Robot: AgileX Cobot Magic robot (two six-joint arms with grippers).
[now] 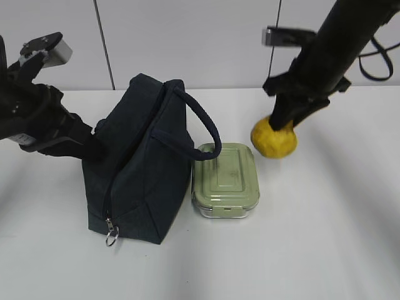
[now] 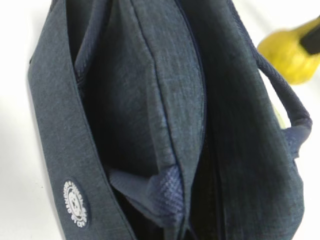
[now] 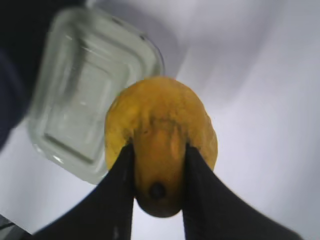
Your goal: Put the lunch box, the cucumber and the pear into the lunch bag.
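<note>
The navy lunch bag [image 1: 140,169] stands at centre left with its top gaping, and its dark inside [image 2: 150,100] fills the left wrist view. My left gripper [image 1: 94,147] is shut against the bag's left upper edge; its fingers are hidden by the fabric. The pale green lunch box [image 1: 226,180] [image 3: 85,100] lies flat just right of the bag. The yellow pear [image 1: 274,140] [image 3: 160,125] [image 2: 290,52] is held up above the table behind the box. My right gripper [image 1: 284,122] [image 3: 159,146] has its two black fingers pressed on either side of the pear's neck. The cucumber is out of view.
The bag's loop handle [image 1: 203,125] arches over toward the lunch box lid. A silver zipper pull [image 1: 112,236] hangs at the bag's near bottom corner. White tabletop [image 1: 325,237] stretches to the front and right; a wall runs along the back.
</note>
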